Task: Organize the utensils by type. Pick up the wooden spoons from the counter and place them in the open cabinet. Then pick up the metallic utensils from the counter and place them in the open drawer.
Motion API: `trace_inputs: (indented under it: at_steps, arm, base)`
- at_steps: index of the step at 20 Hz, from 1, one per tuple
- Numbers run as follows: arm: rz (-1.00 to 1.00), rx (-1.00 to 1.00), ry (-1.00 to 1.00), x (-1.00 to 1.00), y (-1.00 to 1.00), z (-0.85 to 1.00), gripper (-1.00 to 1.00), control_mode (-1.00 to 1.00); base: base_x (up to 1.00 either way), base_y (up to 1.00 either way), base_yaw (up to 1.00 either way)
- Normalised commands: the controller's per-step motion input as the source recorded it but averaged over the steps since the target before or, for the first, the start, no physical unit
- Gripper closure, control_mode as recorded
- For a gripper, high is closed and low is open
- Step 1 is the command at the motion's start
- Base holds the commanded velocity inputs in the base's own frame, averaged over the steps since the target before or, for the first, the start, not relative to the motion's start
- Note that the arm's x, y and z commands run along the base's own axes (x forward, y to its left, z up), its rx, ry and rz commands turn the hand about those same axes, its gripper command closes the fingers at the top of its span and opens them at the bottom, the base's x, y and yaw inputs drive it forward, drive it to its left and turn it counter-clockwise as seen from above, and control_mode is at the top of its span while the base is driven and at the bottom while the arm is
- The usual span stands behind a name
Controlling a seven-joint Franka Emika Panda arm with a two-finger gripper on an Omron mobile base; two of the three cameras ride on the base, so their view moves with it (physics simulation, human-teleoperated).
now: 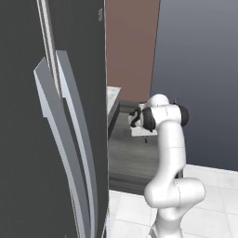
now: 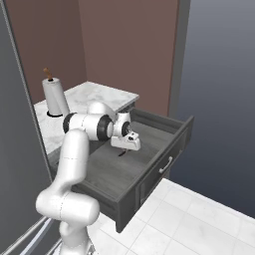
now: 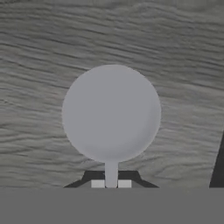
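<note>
- My tool point(image 3: 111, 183) is clamped tight on the neck of a round-headed metallic utensil point(image 3: 111, 113), a spoon or small ladle by the look of it; the hand view looks straight down over its silver bowl to wood grain below.
- From the right base view the tool point(image 2: 123, 152) hangs over the middle of the open drawer point(image 2: 149, 174), the utensil roughly level, its tip close above the floor; I can't tell whether it touches.
- So I judge I'm on the second half of the job: delivering a metallic piece into the drawer.
- Next move, as I see it: ease down a touch, release, then lift straight up clear of the drawer walls.
- Beyond the drawer sits the marble bench point(image 2: 94, 97) with a paper towel roll point(image 2: 55, 97); I see no other utensils on it from here.
- The tall dark door point(image 1: 51, 139) with long grey handles stands to my left.
</note>
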Motion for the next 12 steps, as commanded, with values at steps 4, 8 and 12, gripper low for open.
trace_inputs:
  at_steps: [4, 8, 12]
  arm:
    - [0.01, 0.05, -0.01, 0.43, 0.0, -0.35, 1.0, -1.0]
    - [0.0, 0.01, -0.01, 0.39, 0.0, -0.47, 1.0, -1.0]
    - [0.0, 0.0, 0.0, 0.1, 0.0, -0.39, 1.0, -1.0]
  base:
    - [0.0, 0.0, 0.0]
    - [0.0, 0.0, 0.0]
    - [0.0, 0.0, 0.0]
